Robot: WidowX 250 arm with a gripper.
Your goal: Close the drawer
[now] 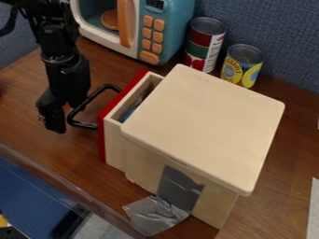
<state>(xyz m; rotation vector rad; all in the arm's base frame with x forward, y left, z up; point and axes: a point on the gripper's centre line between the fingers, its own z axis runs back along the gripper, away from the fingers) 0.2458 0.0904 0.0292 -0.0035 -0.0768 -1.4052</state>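
Camera view: the drawer [114,147] stands partly out of the pale wooden cabinet [205,121], its red front [102,140] facing the gripper [61,112], so the job looks to be at the pushing stage, with the closing still to be done. The gripper hangs low over the desk [37,137], just beside the black handle [86,99], on the side away from the cabinet. Whether it is open or closed I cannot tell; nothing can be made out in its grip, and whether it touches the handle is also unclear. The next move probably calls for steady pressure against the handle or front, straight towards the cabinet, since a skewed push could jam the drawer or turn the whole box.
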